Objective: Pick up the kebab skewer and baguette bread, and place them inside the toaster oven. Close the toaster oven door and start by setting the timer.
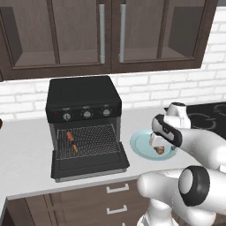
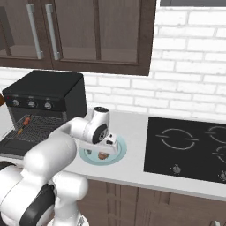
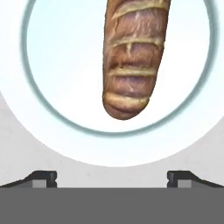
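Hovering over a pale blue plate (image 1: 140,143), the gripper (image 1: 158,148) is seen in the left base view, the baguette bread (image 1: 160,151) directly beneath; the kebab skewer (image 1: 72,141) lies inside the toaster oven (image 1: 84,115), at nine o'clock.

Right base view: bread (image 2: 103,155) under gripper (image 2: 106,148).

Hand view: jaws are spread apart; the bread (image 3: 133,57) lies at twelve o'clock, untouched.

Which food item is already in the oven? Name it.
The skewer, lying on the oven's rack; the baguette is on the plate.
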